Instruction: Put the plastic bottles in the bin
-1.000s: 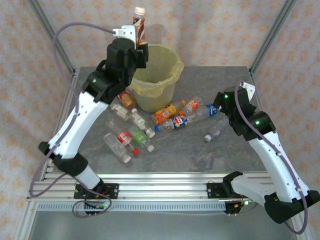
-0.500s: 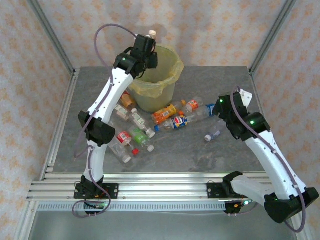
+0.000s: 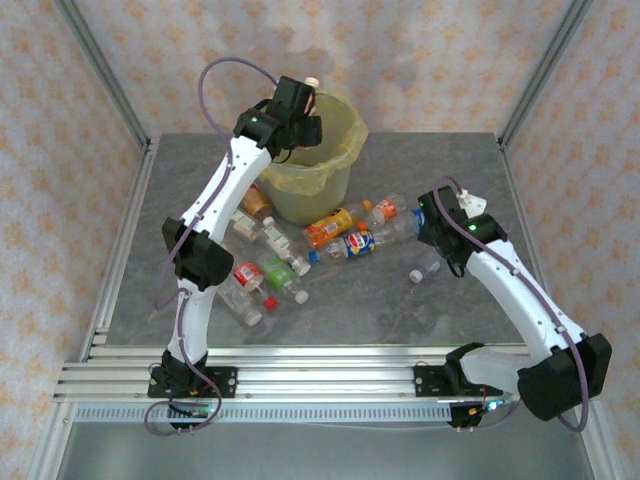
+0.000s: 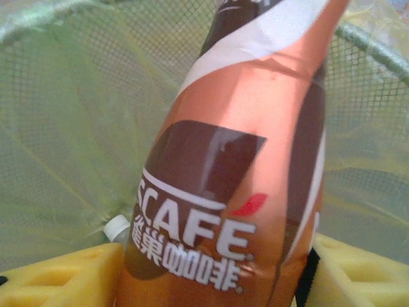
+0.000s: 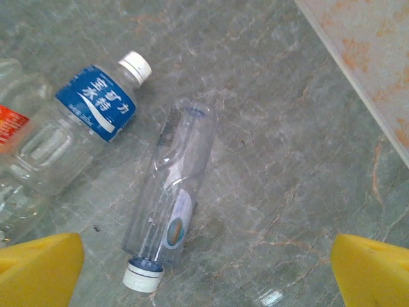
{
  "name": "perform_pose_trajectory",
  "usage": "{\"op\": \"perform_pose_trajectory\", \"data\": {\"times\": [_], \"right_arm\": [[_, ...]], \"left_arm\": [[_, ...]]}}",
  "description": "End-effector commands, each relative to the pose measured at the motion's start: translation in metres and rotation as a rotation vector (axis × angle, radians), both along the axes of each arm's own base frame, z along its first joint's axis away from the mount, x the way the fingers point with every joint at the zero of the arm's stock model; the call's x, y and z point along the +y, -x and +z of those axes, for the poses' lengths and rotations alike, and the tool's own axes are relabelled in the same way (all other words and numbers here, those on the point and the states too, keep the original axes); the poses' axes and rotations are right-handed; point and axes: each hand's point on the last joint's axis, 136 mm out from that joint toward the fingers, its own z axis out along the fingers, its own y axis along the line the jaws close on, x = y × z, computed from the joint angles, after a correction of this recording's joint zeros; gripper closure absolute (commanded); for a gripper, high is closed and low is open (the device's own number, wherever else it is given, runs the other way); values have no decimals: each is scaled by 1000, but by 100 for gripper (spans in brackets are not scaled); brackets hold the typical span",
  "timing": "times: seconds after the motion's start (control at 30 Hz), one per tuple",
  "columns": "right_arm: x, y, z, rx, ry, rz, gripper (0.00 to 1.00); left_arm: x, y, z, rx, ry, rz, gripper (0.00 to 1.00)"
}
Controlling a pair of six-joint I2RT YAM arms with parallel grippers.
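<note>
My left gripper (image 3: 303, 112) hangs over the mouth of the bin (image 3: 345, 140), a bucket lined with a yellow-green bag (image 4: 64, 128). A brown and copper coffee bottle (image 4: 243, 179) still stands between its yellow pads (image 4: 57, 278), and a dark gap shows at the right pad. Its white cap (image 3: 311, 82) pokes up above the gripper. My right gripper (image 5: 206, 274) is open above a small clear bottle with a white cap (image 5: 169, 198), which lies at the right of the table (image 3: 425, 270). Nothing is between its fingers. Several more plastic bottles (image 3: 330, 228) lie in front of the bin.
A clear bottle with a blue label (image 5: 89, 121) lies just left of the small one. Another white cap (image 4: 117, 228) shows inside the bin. The table's right edge (image 5: 358, 77) and metal frame posts (image 3: 545, 70) are close by.
The left arm swung the coffee bottle from high above down over the bin's mouth, and its jaws have loosened. The right gripper moved left and down toward the small clear bottle.
</note>
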Motion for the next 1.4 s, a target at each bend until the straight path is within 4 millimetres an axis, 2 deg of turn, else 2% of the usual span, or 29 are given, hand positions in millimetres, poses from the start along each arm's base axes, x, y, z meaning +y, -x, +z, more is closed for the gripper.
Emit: {"op": "perform_pose_trajectory", "data": {"times": [0.0, 0.2, 0.47, 0.7, 0.8, 0.9, 1.1, 1.37], "right_arm": [[-1, -3, -15, 1, -54, -39, 1], [-6, -1, -36, 19, -96, -83, 1], [-7, -2, -48, 34, -98, -102, 1], [-5, -6, -57, 69, -106, -113, 1], [-4, -9, -66, 86, -149, -118, 1], [-6, -13, -75, 106, -180, -127, 1], [-4, -22, -91, 142, -213, -132, 1], [-5, -36, -111, 196, -230, -143, 5]], "left_arm": [[7, 5, 5, 9, 12, 12, 26], [10, 7, 16, -15, 18, 29, 8], [15, 21, 47, -61, 49, 25, 3], [29, 50, 96, -166, 95, 39, 0], [43, 71, 123, -234, 116, 61, 0], [59, 93, 139, -287, 124, 95, 0], [96, 143, 146, -385, 172, 198, 0], [145, 197, 122, -454, 211, 371, 0]]}}
